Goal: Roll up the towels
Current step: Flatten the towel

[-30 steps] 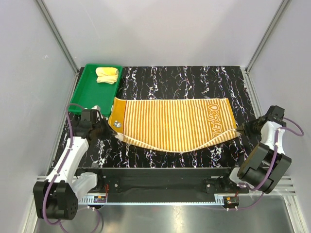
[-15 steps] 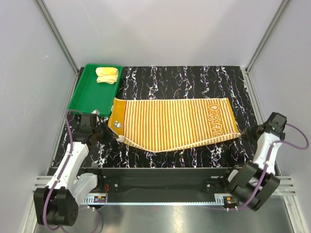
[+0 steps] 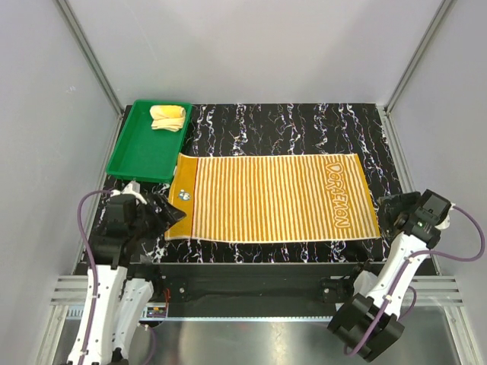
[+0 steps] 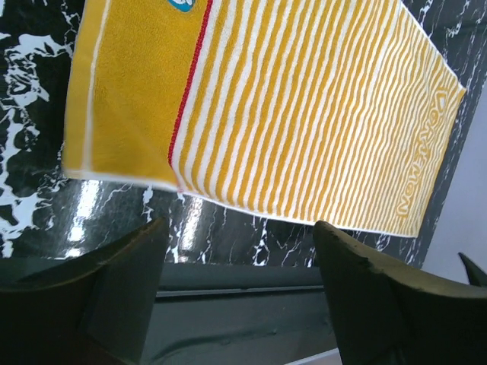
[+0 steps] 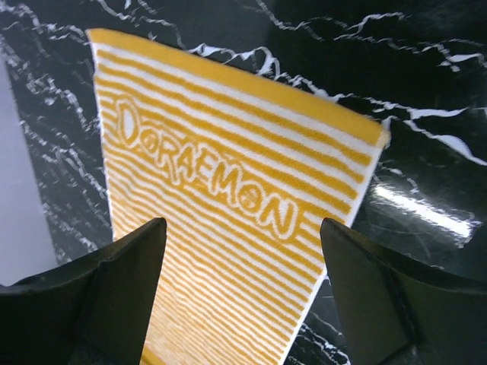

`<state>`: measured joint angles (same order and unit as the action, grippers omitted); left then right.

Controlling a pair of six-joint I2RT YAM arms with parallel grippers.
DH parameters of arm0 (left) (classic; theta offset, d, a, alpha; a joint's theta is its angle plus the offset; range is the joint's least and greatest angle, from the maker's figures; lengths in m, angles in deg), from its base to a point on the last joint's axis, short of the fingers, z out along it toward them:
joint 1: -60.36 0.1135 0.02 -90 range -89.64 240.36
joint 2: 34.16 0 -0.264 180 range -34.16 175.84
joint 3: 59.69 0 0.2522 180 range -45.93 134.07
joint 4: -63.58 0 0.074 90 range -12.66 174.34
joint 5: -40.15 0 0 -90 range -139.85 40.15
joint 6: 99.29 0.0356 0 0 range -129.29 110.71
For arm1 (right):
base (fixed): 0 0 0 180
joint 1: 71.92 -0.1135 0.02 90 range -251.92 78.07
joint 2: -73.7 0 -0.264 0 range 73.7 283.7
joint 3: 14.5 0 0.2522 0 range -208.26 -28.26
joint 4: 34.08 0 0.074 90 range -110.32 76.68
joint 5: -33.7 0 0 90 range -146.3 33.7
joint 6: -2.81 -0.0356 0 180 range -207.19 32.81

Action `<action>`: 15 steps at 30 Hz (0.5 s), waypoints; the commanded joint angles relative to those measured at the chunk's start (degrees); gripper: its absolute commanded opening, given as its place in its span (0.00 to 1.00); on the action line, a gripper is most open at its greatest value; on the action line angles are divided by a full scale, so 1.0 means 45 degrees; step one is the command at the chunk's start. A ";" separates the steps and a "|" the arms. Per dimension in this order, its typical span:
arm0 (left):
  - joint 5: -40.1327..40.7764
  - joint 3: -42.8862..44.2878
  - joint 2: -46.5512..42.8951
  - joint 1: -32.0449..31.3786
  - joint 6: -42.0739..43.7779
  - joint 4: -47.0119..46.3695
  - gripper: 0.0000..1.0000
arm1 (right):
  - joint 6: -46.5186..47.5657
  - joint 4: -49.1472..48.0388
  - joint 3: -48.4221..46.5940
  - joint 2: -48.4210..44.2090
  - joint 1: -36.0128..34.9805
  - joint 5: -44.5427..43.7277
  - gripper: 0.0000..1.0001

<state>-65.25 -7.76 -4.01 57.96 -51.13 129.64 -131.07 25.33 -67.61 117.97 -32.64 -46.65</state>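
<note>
Both jaws gape, empty. Striped towel point(image 3: 266, 198) lies flat between left gripper point(image 3: 167, 212) and right gripper point(image 3: 386, 214), its long axis running gripper to gripper, near corners just beside the fingertips; black table point(image 3: 289, 122) shows beyond its far edge.

The left arm point(image 3: 101, 283), at seven o'clock, and the right arm point(image 3: 397, 262), at five o'clock, have white links, black joints and looping purple cables point(image 3: 82, 228). The left gripper point(image 3: 163, 216) and the right gripper point(image 3: 386, 216) are black.

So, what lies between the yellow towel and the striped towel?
Top view: from the yellow towel, bare green tray floor, then its rim, then the striped towel.
</note>
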 commanded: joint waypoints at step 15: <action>-0.1031 0.0421 0.5732 -0.0268 0.0256 -0.6619 0.81 | 0.2212 -0.2720 -0.5257 0.8315 -0.3964 0.5200 0.74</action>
<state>-68.13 -9.40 15.01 57.52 -51.15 109.70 -125.28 14.99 -87.74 148.26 -47.98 -25.86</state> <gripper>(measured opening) 0.820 0.752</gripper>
